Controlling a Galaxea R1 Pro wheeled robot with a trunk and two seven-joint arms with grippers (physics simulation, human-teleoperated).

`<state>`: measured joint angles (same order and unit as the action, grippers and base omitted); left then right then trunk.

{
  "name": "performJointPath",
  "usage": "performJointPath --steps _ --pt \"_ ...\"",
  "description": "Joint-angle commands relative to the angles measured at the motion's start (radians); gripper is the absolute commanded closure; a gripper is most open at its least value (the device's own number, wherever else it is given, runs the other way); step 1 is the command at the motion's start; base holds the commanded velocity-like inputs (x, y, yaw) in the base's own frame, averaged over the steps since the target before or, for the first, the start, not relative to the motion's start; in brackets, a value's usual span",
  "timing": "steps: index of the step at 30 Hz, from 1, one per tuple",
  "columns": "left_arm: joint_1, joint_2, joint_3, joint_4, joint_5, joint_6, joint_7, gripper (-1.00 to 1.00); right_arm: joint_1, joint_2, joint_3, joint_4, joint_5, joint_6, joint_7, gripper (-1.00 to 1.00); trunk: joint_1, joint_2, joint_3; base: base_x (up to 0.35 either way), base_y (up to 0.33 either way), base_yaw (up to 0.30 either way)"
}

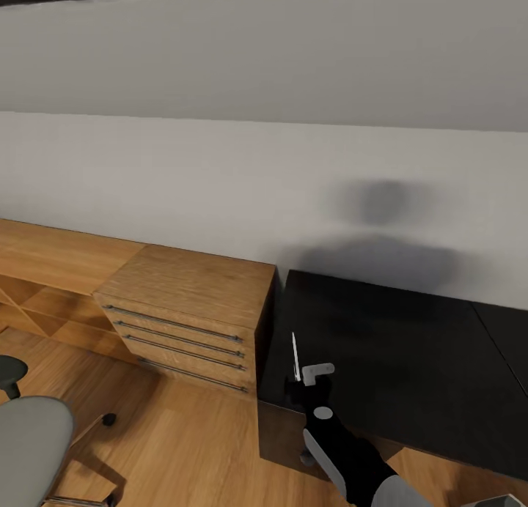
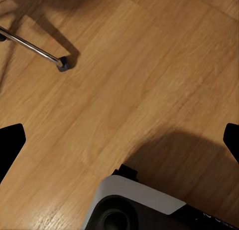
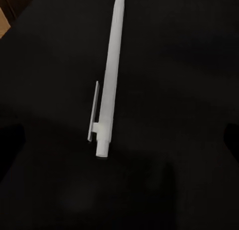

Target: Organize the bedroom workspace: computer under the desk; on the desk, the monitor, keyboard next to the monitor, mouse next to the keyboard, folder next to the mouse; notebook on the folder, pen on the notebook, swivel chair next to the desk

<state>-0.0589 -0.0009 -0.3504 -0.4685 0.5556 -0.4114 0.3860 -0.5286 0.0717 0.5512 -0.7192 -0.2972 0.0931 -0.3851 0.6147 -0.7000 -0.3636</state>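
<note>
Pen flat on desk; right claw released above; left claw spread

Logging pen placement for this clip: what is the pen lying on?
The pen lies directly on the bare black desk, near its left end, by the right gripper. No notebook or folder shows beneath it.

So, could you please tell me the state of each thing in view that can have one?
pen: lying flat on the desk, not gripped.
right hand: open, over the pen.
left hand: open, holding nothing, above the wood floor.
wood drawer unit: all drawers shut.
swivel chair: upright on the floor, apart from the desk.
</note>
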Motion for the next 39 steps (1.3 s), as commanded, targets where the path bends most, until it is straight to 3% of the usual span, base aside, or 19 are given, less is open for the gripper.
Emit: performJointPath --steps 1,9,21,23,24,29,32,34,39 --pt "-0.001 0.001 -0.008 0.0 0.006 -0.004 0.008 -1.0 -0.006 -0.001 0.005 0.01 -0.006 0.002 -0.002 -1.0 0.0 -0.001 -0.001 0.0 0.0 0.0" --pt "-0.001 0.001 -0.009 0.0 0.006 -0.004 0.009 -1.0 -0.051 0.008 0.005 0.114 -0.012 -0.033 0.043 -1.0 0.0 -0.001 -0.001 0.0 0.0 0.0" --pt "-0.001 0.001 -0.009 -0.001 0.006 -0.004 0.009 -1.0 -0.064 0.025 0.004 0.149 -0.013 -0.037 0.055 -1.0 0.0 -0.001 -0.001 0.0 0.0 0.0" --pt "-0.001 0.001 -0.009 0.0 0.006 -0.004 0.009 -1.0 -0.068 0.033 0.004 0.17 -0.013 -0.037 0.055 -1.0 0.0 -0.001 -0.001 0.0 0.0 0.0" --pt "-0.001 0.001 -0.009 -0.001 0.006 -0.004 0.008 -1.0 -0.099 0.05 0.004 0.232 -0.013 -0.039 0.056 -1.0 0.0 -0.001 -0.001 0.204 0.055 0.0" --pt "-0.001 0.001 -0.008 0.0 0.006 -0.004 0.009 -1.0 -0.112 0.052 0.004 0.257 -0.013 -0.039 0.072 -1.0 0.0 -0.001 -0.001 0.121 0.025 0.0" --pt "-0.001 0.001 -0.007 0.0 0.006 -0.004 0.009 -1.0 -0.125 0.049 -0.006 0.263 -0.016 -0.039 0.082 -1.0 0.0 -0.001 -0.001 0.021 0.004 0.0" --pt "-0.001 0.001 -0.007 0.0 0.006 -0.004 0.01 -1.0 -0.134 0.048 -0.054 0.272 -0.02 -0.039 0.086 -1.0 0.0 -0.001 -0.001 0.007 0.002 0.0" --pt "-0.001 0.0 -0.007 0.0 0.006 -0.004 0.01 -1.0 -0.158 0.048 -0.087 0.324 -0.022 -0.036 0.128 -1.0 0.0 -0.001 -0.001 0.002 0.0 0.0"
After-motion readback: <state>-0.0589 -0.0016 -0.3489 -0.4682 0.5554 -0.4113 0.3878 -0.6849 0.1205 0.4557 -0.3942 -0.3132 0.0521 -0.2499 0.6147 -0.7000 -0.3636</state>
